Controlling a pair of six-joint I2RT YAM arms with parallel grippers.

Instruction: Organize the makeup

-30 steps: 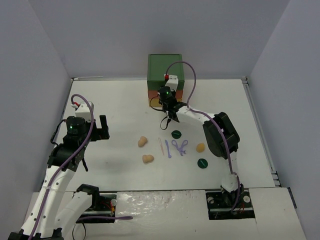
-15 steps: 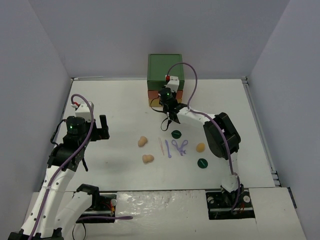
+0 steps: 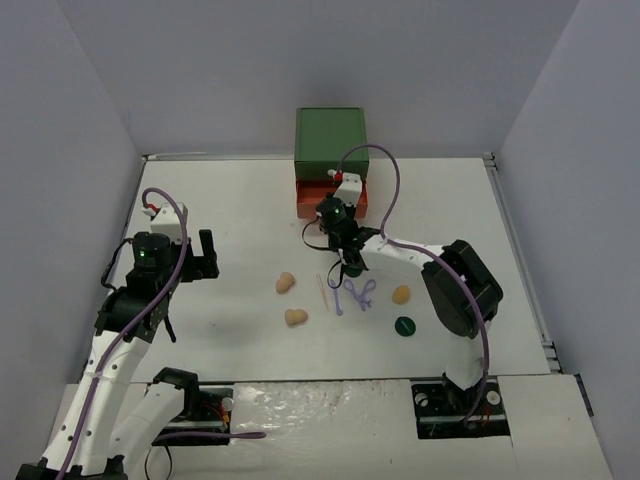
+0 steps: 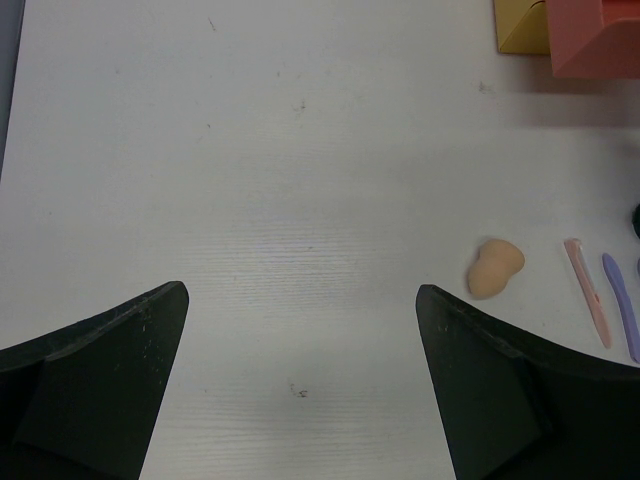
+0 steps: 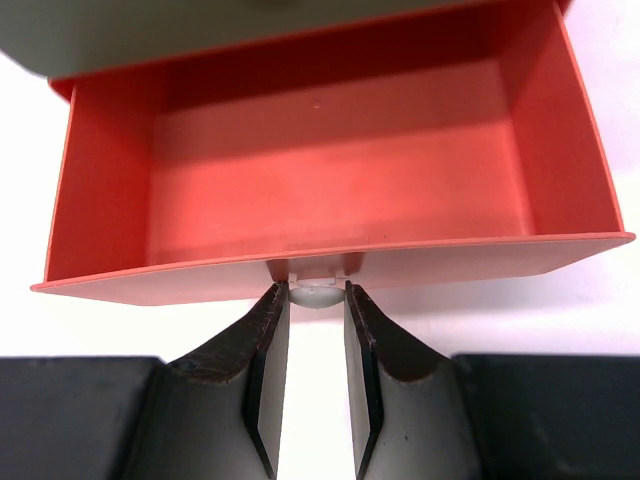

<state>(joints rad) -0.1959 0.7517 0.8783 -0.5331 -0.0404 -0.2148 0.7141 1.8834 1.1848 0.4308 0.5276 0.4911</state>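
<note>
The makeup lies mid-table: tan sponges (image 3: 285,283) (image 3: 295,318) (image 3: 401,294), a dark green disc (image 3: 404,325), lilac tools (image 3: 358,293) and a pale orange stick (image 3: 321,290). My right gripper (image 5: 316,300) is shut on the small white knob (image 5: 317,293) of the orange drawer (image 5: 330,160), which stands pulled out and empty below the green box (image 3: 330,140). The right gripper (image 3: 334,200) sits at the drawer's front. My left gripper (image 4: 300,380) hangs open over bare table; a sponge (image 4: 495,267), the stick (image 4: 587,305) and a lilac tool (image 4: 620,305) lie to its right.
Grey walls close in the white table (image 3: 230,200) on three sides. A yellow drawer corner (image 4: 522,25) shows beside the orange drawer (image 4: 595,35) in the left wrist view. The right forearm (image 3: 400,250) crosses above the makeup.
My right gripper has drawn back toward the near side with the knob, sliding the orange drawer out of the box. Its arm now covers a green disc. The left arm has not moved.
</note>
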